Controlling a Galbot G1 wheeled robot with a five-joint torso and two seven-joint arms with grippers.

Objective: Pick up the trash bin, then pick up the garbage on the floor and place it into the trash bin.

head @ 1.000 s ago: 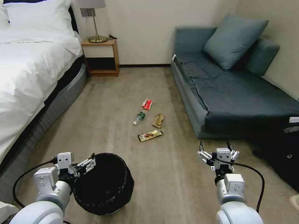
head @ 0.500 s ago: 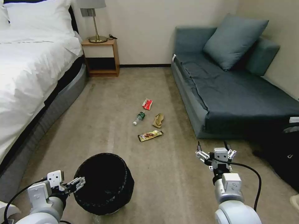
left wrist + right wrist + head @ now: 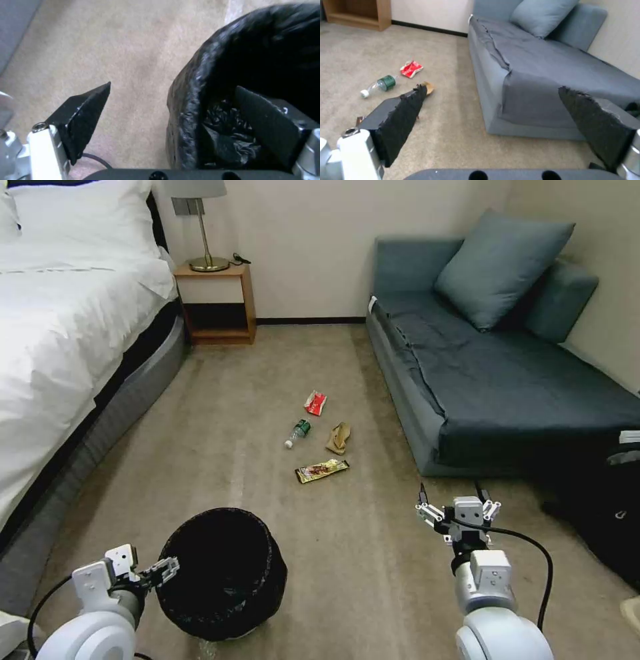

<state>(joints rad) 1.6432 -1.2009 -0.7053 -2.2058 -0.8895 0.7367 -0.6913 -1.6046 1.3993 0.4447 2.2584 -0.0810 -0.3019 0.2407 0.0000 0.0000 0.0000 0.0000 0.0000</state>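
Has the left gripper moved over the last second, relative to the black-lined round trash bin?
Yes. The left gripper dropped from the trash bin's upper-left rim to lower on its left side, jaws open astride the rim.

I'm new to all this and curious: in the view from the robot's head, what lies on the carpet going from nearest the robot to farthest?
Trash bin → gold-brown snack wrapper → tan paper bag → small clear bottle → red-and-white packet.

– What sort of place is this?
– A bedroom, perhaps a hotel room: a bed (image 3: 60, 327) with white linen, a wooden nightstand (image 3: 217, 303) holding a brass lamp (image 3: 203, 227), a blue-grey sofa (image 3: 493, 373), beige carpet (image 3: 253, 380).
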